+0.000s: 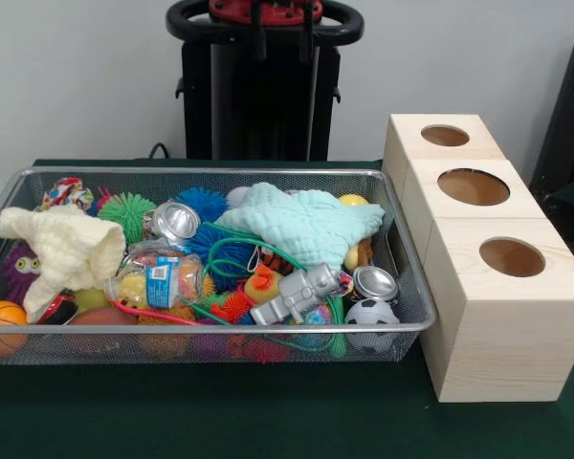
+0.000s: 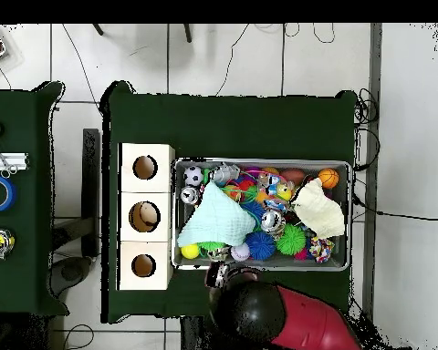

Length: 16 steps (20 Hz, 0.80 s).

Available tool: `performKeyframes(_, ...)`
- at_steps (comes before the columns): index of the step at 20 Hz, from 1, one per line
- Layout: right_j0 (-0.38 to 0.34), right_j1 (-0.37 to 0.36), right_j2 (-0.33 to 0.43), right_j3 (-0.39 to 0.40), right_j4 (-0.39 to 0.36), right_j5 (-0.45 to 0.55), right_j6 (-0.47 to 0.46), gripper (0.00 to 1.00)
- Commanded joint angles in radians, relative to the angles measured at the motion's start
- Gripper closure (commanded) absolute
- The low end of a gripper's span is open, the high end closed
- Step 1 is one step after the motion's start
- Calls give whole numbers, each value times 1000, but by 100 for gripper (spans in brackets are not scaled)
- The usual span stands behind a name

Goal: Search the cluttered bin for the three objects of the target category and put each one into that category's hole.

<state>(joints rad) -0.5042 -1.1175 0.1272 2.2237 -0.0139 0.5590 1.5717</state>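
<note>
The gripper (image 2: 221,272) is spread wide open. In the overhead view it sits just outside the bin's long edge on the robot's side, under the bulky red and black arm (image 2: 277,319). It holds nothing that I can see and touches none of the toys.

Now the silver wire-mesh bin (image 1: 210,172), and it's packed! A crumpled mint-green cloth (image 1: 306,220) sprawls over the middle of the heap, and a cream-yellow cloth (image 1: 62,249) is bunched at the opposite end, both covering whatever lies beneath. Between them a crushed shiny metal can (image 1: 175,220) pokes up beside a green spiky rubber ball (image 1: 126,212) and a blue spiky rubber ball (image 1: 225,253). A second dented metal can (image 1: 374,283) rests next to a small black-and-white football (image 1: 371,313). A silver plastic figure (image 1: 301,292) lies slantwise on top, and a clear squashed plastic bottle (image 1: 158,279) sits beside the cream cloth. An orange mini basketball (image 1: 0,317) is tucked into a corner, near a purple fuzzy toy with googly eyes (image 1: 19,268).

Right against the bin's short end stands a row of three pale wooden boxes (image 1: 497,316) on the dark green tabletop (image 1: 268,411), each with a round hole (image 1: 474,186) on top. Which toys belong to which hole, I can't tell.
</note>
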Motion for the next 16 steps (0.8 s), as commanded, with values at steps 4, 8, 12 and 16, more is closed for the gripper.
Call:
performKeyframes(4, -73, 379, 232, -73, -215, -149, -187, 0)
performKeyframes(8, -63, 392, 235, -139, -268, -104, -140, 0)
performKeyframes(12, -73, 408, 251, -204, -294, -22, -136, 0)
performKeyframes(16, -73, 371, 251, -212, -300, 41, -114, 0)
